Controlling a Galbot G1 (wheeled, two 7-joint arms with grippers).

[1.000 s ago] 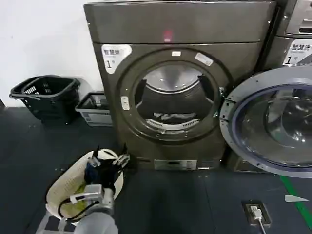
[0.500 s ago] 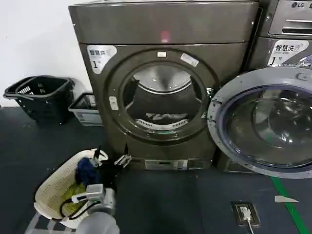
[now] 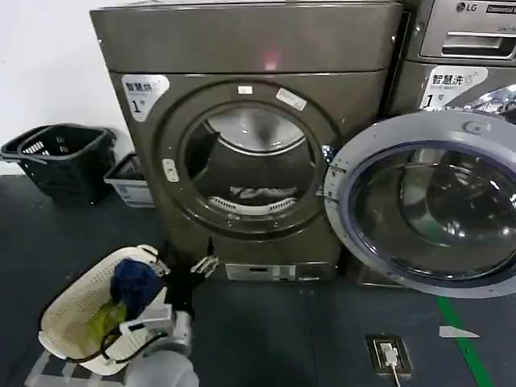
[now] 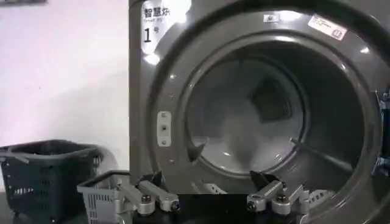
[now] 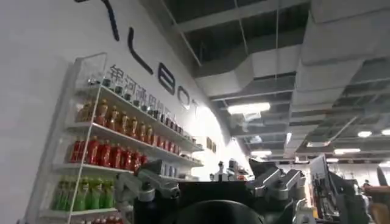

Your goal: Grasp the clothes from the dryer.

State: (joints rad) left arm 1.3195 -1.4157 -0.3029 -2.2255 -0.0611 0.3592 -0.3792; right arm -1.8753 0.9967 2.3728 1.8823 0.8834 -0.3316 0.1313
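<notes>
Head view: the dryer (image 3: 250,145) stands with its door swung open, the clothes (image 3: 260,194) low in the drum, and the left gripper (image 3: 179,268) low before it, beside the laundry basket (image 3: 76,310).

Left wrist view: its fingers (image 4: 152,195) are spread wide and empty, facing the porthole; reach straight in, low, clearing the rim.

Right wrist view: the right gripper (image 5: 210,182), parted and empty, points at the ceiling.

Clothes (image 3: 260,193) in dryer (image 3: 242,97) (laundry basket (image 3: 76,310) front-left).

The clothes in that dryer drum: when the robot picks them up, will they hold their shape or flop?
The clothes lie flat and crumpled on the drum floor of the dryer, so they will likely sag and drape. They look thin, so probably light. The open left gripper may snag only a fold.
</notes>
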